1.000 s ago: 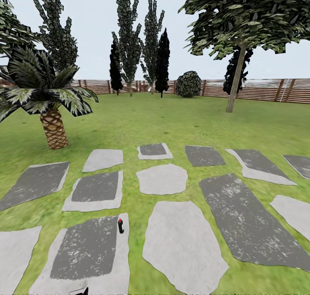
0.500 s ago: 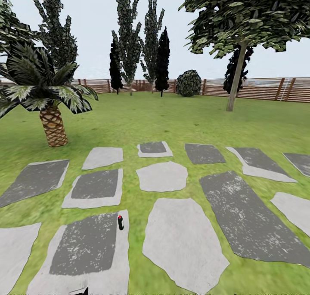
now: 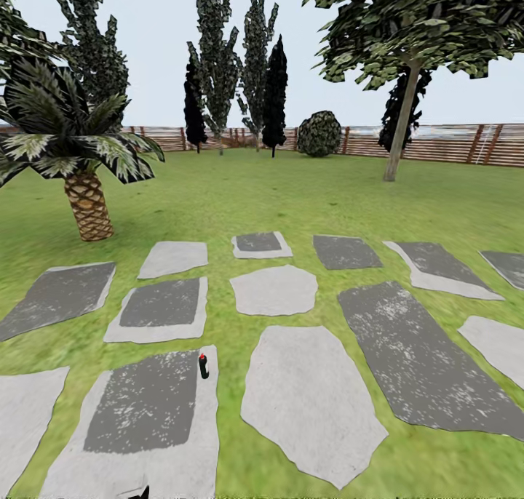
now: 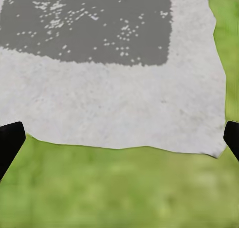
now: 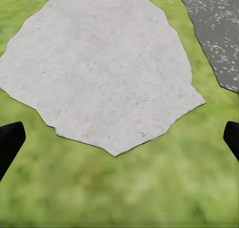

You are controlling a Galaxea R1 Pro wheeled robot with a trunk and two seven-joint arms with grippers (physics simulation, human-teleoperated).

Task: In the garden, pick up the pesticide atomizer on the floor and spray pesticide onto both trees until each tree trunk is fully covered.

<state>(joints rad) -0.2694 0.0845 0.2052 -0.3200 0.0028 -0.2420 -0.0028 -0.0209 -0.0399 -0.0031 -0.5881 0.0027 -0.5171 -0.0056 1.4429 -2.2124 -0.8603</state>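
The pesticide atomizer (image 3: 204,366), a small dark bottle with a red tip, stands upright on the right rim of a grey stepping stone (image 3: 145,412) in the near left of the floor. One tree (image 3: 402,121) with a bare straight trunk rises far back right, near the fence. My left gripper (image 4: 119,140) is open, its black fingertips (image 4: 10,138) far apart over a stone edge and grass. The right gripper (image 5: 119,140) is open too, above a pale stone (image 5: 99,63), with nothing between its fingers.
A short palm (image 3: 87,204) stands at the left. Slim dark conifers (image 3: 274,99) and a round shrub (image 3: 319,133) line the brown slat fence (image 3: 451,144) at the back. Several flat stepping stones (image 3: 274,289) lie across the lawn.
The whole head view has shifted: everything sits a little higher in the picture, so the camera has moved. The atomizer still stands on the same stone.
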